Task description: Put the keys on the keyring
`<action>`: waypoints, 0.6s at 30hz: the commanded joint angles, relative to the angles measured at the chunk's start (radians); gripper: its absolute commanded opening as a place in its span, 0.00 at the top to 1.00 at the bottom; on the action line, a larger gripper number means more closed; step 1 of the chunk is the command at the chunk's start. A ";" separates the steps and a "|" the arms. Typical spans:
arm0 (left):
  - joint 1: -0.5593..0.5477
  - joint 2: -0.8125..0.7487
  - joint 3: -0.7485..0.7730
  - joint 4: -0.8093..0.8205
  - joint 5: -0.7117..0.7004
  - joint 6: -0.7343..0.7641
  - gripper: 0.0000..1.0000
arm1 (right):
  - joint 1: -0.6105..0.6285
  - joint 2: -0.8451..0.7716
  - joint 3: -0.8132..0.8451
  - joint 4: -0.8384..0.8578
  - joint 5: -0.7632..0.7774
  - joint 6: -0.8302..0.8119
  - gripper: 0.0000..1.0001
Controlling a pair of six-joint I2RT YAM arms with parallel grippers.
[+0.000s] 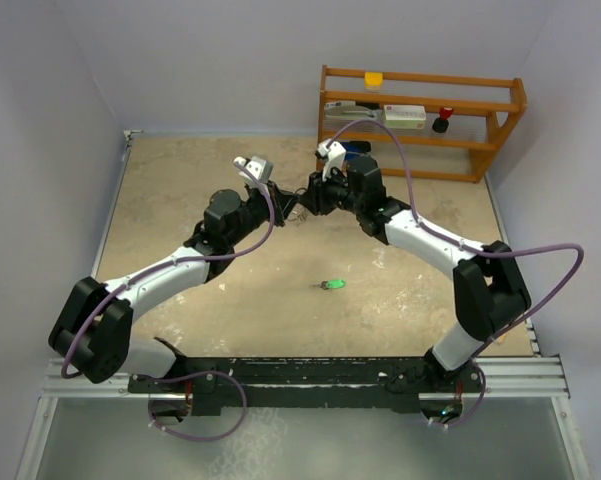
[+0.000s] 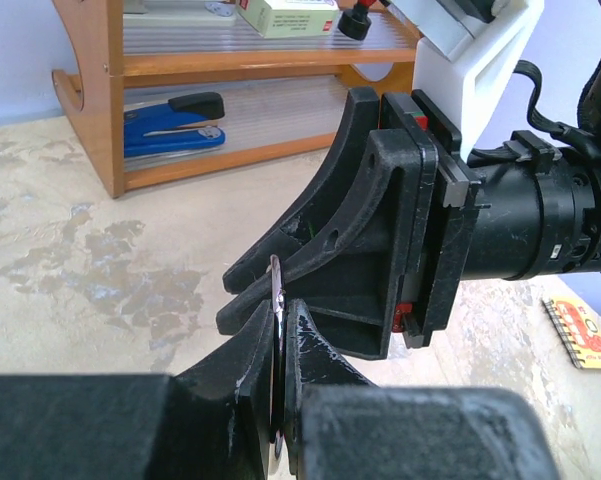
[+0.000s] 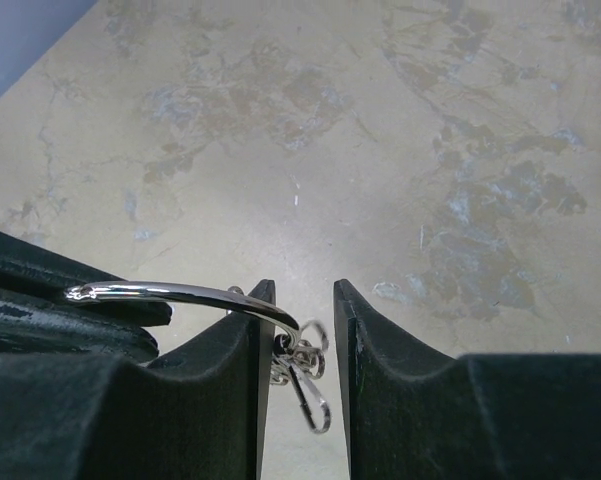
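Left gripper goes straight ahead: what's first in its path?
The right gripper: its fingers sit directly ahead, seemingly almost touching the left gripper, which pinches the keyring.

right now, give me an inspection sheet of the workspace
surface: mottled beige tabletop, stained in patches
job's things: keyring pinched in the left claw, small silver chains hanging from it; green key lying loose; black-headed key not seen
clutter: notebook on the table
claws: left shut on the keyring; right claw open, straddling the silver chains
cables: purple cables looped along both arms
surroundings: wooden rack holding a stapler and a box; pale walls
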 commanded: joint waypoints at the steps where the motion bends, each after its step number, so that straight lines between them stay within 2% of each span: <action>1: 0.000 -0.026 0.061 0.061 0.041 -0.032 1.00 | 0.002 -0.076 -0.032 0.132 -0.014 -0.029 0.67; 8: 0.000 0.000 0.080 0.053 0.067 -0.049 1.00 | 0.002 -0.100 -0.054 0.168 -0.013 -0.045 0.71; 18: 0.000 0.035 0.105 0.042 0.074 -0.058 1.00 | 0.002 -0.120 -0.076 0.196 -0.016 -0.051 0.92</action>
